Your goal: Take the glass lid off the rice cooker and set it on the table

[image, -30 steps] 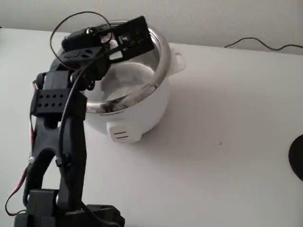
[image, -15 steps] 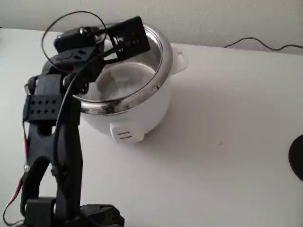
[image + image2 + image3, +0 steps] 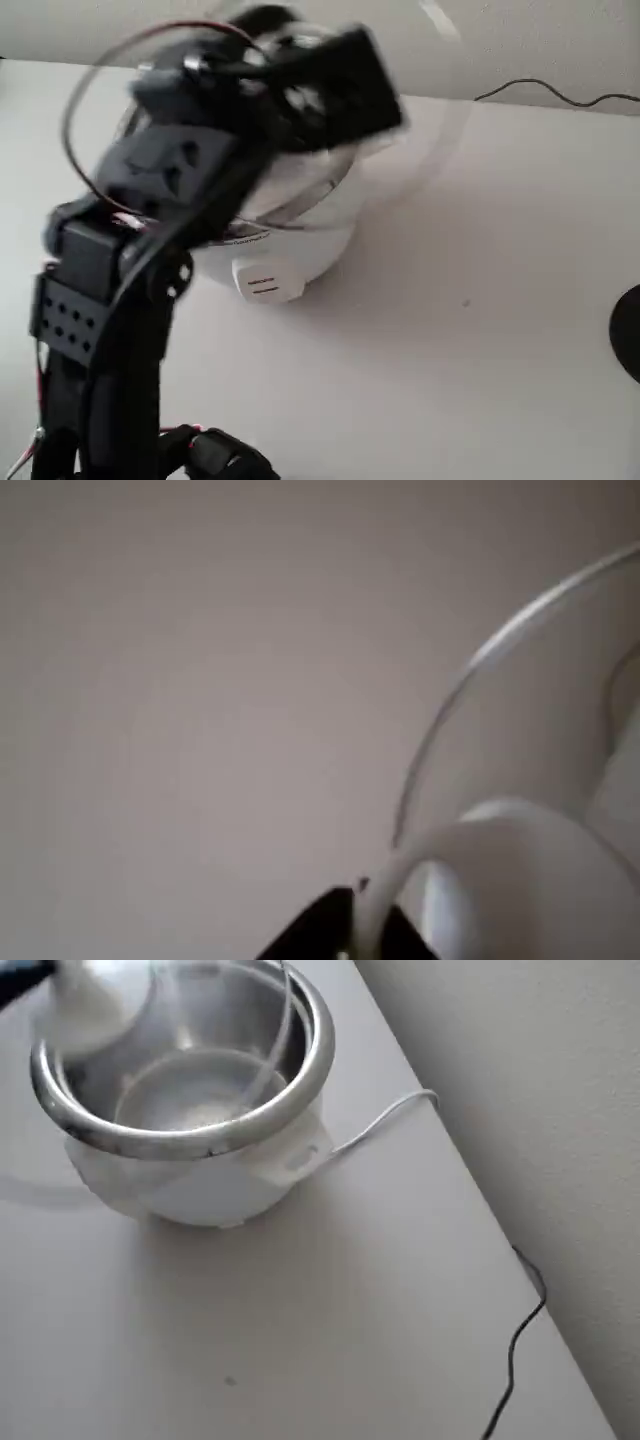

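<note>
Here you have the table (image 3: 480, 330) as the biggest thing, plain white and matte, with the cooker (image 3: 290, 240) as your landmark near its far edge. Behind the cooker the wall (image 3: 480, 40) rises pale and textured; in the overhead view the same wall (image 3: 520, 1090) runs just beside the table's edge (image 3: 420, 1120), so there is little room on that side of the cooker (image 3: 200, 1170). In the fixed view, right of the cooker and in front of it, the table lies bare and wide. A dark cable (image 3: 560, 95) lies along the far edge, well right of the cooker, and a dark round shape (image 3: 630, 345) cuts in at the right border. A white cord (image 3: 385, 1120) runs from the cooker toward the wall, and the dark cable (image 3: 515, 1360) trails further along that edge.

The arm (image 3: 130, 280) stands left of the cooker, blurred, and reaches over it. The lid (image 3: 440, 110) is off the pot, raised and tilted above the cooker's right rim, its glass a faint smear. In the wrist view the lid's rim (image 3: 450, 710) curves past the white knob (image 3: 500, 880), with a dark fingertip (image 3: 320, 930) touching the knob's edge. The fingers stand closed on the knob. The steel pot (image 3: 180, 1100) is open.
</note>
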